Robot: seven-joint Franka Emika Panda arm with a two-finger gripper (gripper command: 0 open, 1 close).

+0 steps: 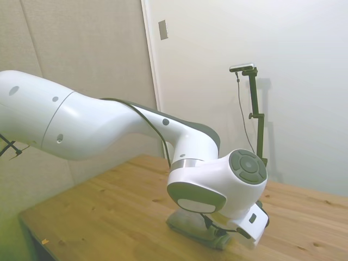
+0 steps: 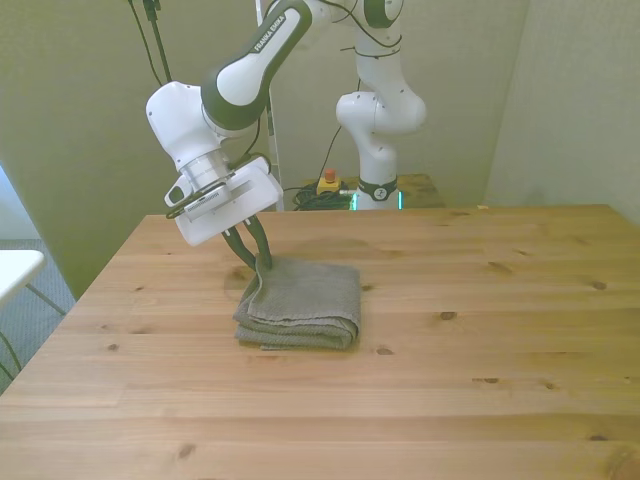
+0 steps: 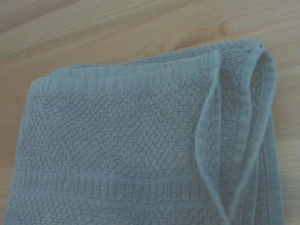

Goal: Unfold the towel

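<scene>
End effector pinching towel corner | towel folded, flat on table

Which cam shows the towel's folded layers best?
Wrist view: the towel fills the frame, its layered edges and one lifted edge plain. Front view shows the whole folded towel with the gripper at its corner. Side view: the arm mostly hides it.

Arm bent low, pincer pinched closed.
</scene>
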